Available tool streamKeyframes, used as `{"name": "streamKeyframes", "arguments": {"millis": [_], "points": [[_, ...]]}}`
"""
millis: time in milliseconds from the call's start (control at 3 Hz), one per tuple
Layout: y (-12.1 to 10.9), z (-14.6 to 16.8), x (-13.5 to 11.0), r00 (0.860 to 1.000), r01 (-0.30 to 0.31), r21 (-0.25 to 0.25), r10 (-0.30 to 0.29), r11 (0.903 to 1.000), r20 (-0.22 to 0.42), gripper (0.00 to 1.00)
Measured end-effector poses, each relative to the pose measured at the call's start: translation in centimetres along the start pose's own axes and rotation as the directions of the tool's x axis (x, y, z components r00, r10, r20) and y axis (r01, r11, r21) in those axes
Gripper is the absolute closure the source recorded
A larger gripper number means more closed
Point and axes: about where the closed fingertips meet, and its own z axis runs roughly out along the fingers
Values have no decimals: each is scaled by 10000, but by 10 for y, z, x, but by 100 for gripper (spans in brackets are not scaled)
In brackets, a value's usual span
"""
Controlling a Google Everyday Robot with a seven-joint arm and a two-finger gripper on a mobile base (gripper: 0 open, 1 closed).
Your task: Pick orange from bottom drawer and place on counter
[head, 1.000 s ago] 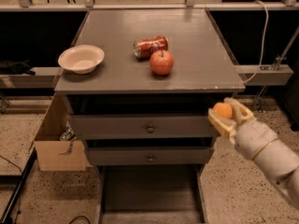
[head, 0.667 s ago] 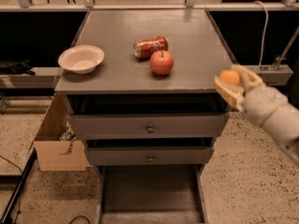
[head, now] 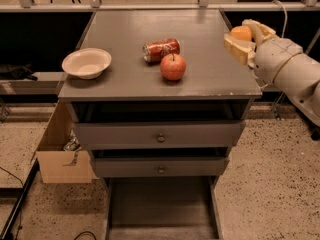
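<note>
**Two fingers hold the orange at the counter's right edge**

Two pale fingers (head: 237,48) of the gripper (head: 244,39) are closed around the orange (head: 241,33). One finger is under and in front of the fruit, and the other is behind it. Only the top of the orange shows above the near finger. The gripper is at the right rim of the counter (head: 200,24), towards the back, and the orange is in the air just over that rim. It does not lie on the surface. The thick white arm (head: 292,69) comes in from the right side of the camera view.

On the counter, well apart from the gripper, a red apple (head: 173,66) stands near the middle. A red can (head: 161,50) lies on its side just behind the apple, very close to it. A cream bowl (head: 86,62) stands upright near the left edge.

Below the counter, the top drawer (head: 200,134) and the middle drawer (head: 200,166) each have a round knob, and both are pulled out a little. The bottom drawer (head: 160,209) is pulled far out towards the camera, and its dark inside faces up.

A cardboard box (head: 57,159) stands open on the speckled floor (head: 270,184), just beside the left side of the cabinet.
</note>
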Motion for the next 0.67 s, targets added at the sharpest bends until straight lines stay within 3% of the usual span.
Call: {"name": "streamKeyframes", "arguments": {"millis": [333, 667], "points": [[10, 12, 5, 9999, -111, -63, 111, 9999, 0, 100], [34, 25, 13, 9997, -252, -446, 250, 9987, -50, 100]]}}
